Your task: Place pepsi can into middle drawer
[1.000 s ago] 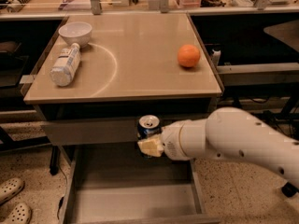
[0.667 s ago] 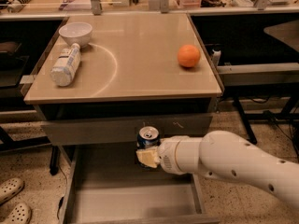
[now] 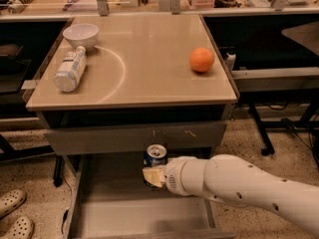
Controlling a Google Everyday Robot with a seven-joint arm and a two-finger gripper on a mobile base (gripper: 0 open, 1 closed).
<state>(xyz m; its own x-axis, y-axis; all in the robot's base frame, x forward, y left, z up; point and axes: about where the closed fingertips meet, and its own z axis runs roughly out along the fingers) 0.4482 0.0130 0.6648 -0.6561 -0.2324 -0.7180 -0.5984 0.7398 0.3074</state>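
The pepsi can (image 3: 155, 156) is dark blue with a silver top and stands upright in my gripper (image 3: 153, 175), which is shut on it. I hold it over the back of the open middle drawer (image 3: 114, 210), a wide shallow grey drawer pulled out below the table. My white arm (image 3: 239, 185) reaches in from the lower right. The can's lower part is hidden by the pale fingers (image 3: 152, 176).
On the table (image 3: 144, 83) lie a white plastic bottle (image 3: 70, 69), a white bowl (image 3: 80, 35) and an orange (image 3: 202, 59). A shut grey drawer front (image 3: 134, 137) with pale scratches sits above the open drawer. Shoes (image 3: 14, 213) lie on the floor at left.
My gripper has carried the can down and slightly left, from level with the drawer front to lower over the open drawer.
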